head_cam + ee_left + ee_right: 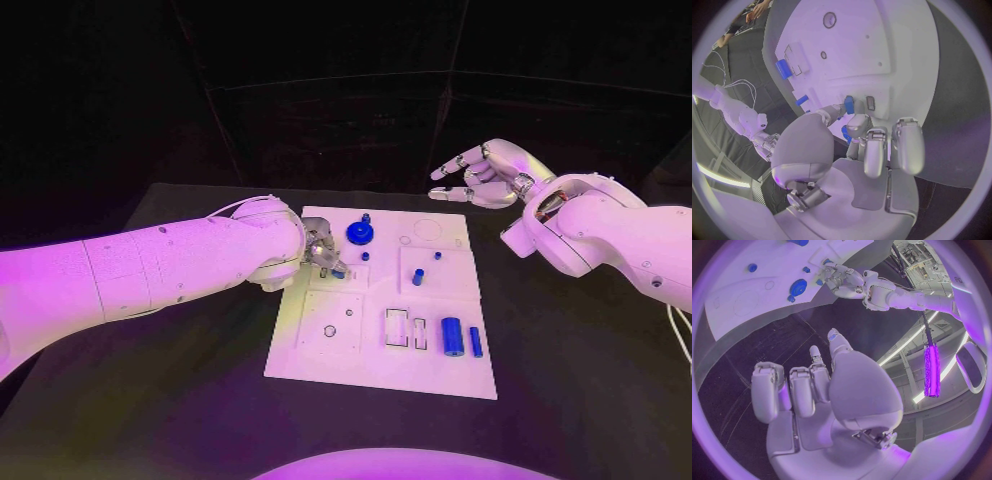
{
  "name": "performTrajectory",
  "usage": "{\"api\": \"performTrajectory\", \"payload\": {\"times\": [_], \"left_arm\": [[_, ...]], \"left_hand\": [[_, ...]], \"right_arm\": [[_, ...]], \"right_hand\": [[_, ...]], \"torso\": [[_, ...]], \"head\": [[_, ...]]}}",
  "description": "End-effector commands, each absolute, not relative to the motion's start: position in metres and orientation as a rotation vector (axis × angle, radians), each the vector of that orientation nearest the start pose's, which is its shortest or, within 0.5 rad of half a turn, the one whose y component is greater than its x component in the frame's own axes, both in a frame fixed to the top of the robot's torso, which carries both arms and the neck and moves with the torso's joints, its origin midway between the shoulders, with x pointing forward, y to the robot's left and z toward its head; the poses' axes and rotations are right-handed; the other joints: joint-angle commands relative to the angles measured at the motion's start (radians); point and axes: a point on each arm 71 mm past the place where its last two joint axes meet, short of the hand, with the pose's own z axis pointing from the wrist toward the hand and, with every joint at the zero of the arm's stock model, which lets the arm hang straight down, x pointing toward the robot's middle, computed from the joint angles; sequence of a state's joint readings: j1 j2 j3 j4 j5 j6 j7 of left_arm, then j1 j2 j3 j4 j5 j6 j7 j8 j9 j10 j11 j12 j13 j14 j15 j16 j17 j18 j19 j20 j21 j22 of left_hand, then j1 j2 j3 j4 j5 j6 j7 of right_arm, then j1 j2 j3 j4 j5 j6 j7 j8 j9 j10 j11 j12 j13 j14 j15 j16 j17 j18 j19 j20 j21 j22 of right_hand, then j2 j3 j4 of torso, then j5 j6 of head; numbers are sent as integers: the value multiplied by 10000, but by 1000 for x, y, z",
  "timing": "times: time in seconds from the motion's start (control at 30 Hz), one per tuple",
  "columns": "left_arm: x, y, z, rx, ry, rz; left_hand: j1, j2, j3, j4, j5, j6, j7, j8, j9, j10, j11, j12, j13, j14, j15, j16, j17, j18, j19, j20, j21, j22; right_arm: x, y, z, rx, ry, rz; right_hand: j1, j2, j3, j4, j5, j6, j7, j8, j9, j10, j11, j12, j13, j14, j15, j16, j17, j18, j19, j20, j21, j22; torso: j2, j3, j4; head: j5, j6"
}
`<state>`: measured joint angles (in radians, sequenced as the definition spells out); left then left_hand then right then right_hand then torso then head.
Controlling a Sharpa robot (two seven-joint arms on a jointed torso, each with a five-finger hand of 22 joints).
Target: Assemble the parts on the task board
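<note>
The white task board (335, 350) lies in the middle of the black table. My left hand (319, 254) is low over its far left part and pinches a small blue peg (338, 272) between thumb and finger; the left wrist view shows that peg (848, 104) just beside a small slot (870, 102) in the board (892, 45). A round blue part (359, 233) lies just beyond the hand. My right hand (482, 176) hangs in the air past the board's far right corner, fingers apart and holding nothing; the right wrist view shows this hand (817, 390) too.
Two short blue pegs (418, 277) (437, 255) stand on the board's right half. A thick blue cylinder (451, 336) and a thin blue bar (475, 341) lie near its right front. A rectangular frame slot (397, 327) sits beside them. Black table (577, 380) surrounds the board.
</note>
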<state>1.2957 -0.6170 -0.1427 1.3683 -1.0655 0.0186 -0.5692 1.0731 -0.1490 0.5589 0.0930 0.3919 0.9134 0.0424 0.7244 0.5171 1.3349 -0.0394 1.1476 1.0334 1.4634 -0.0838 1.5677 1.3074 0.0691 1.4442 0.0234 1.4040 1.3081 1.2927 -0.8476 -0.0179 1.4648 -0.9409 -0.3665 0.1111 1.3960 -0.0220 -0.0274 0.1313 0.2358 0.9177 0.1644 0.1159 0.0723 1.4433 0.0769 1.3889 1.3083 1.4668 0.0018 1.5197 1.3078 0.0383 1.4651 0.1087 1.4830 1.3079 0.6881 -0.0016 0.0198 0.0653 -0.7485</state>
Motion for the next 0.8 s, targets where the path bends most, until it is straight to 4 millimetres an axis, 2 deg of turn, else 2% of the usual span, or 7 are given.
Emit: {"api": "performTrajectory", "payload": {"times": [0.03, 0.13, 0.3, 0.8], "left_arm": [[506, 153, -222, -1423, 22662, -3408], [507, 153, -222, -1447, 22628, -3419], [509, 152, -222, -1505, 22569, -3401], [511, 151, -223, -1475, 22611, -3334]], "left_hand": [[-391, -11, 1326, -1309, 19, 34, -154, 95, 36, 83, -20, 47, 8, 1074, -99, 31, 2634, -116, 56, -34, 41, 34], [-814, -78, 987, -1013, -6, 108, -203, 139, 49, 101, -60, 81, 27, 1074, -138, 31, 2634, -120, 62, -66, 38, 46], [-1415, -64, 443, -531, -29, 227, -222, 169, 42, 148, -75, 190, 127, 1074, -161, 31, 2634, -131, 91, -97, 60, 101], [-1466, -34, 235, -474, -15, 264, -261, 187, 42, 170, -105, 246, 180, 1074, -185, 31, 2634, -138, 113, -119, 78, 141]], "right_arm": [[514, -218, -127, 2246, 15382, 9889], [514, -218, -127, 2243, 15385, 9892], [514, -218, -127, 2237, 15386, 9901], [513, -219, -127, 2243, 15414, 9892]], "right_hand": [[-4, 133, -26, -54, 46, -24, -11, 43, -13, 3, -20, -14, 1061, 789, -44, -43, 1585, 45, 129, -63, -66, 601], [-4, 133, -26, -54, 46, -24, -11, 43, -13, 3, -20, -14, 1061, 789, -44, -43, 1585, 45, 129, -63, -66, 601], [-4, 133, -26, -54, 46, -24, -11, 43, -13, 3, -20, -14, 1061, 789, -44, -43, 1585, 45, 129, -63, -66, 601], [-4, 133, -26, -54, 46, -24, -11, 43, -13, 3, -20, -14, 1061, 789, -44, -43, 1585, 45, 129, -63, -66, 601]], "torso": [[-4, -5, 1], [-2, -4, -1], [5, -2, -6], [-6, 3, -2]], "head": [[7, -7], [13, -12], [13, -17], [-35, -31]]}}
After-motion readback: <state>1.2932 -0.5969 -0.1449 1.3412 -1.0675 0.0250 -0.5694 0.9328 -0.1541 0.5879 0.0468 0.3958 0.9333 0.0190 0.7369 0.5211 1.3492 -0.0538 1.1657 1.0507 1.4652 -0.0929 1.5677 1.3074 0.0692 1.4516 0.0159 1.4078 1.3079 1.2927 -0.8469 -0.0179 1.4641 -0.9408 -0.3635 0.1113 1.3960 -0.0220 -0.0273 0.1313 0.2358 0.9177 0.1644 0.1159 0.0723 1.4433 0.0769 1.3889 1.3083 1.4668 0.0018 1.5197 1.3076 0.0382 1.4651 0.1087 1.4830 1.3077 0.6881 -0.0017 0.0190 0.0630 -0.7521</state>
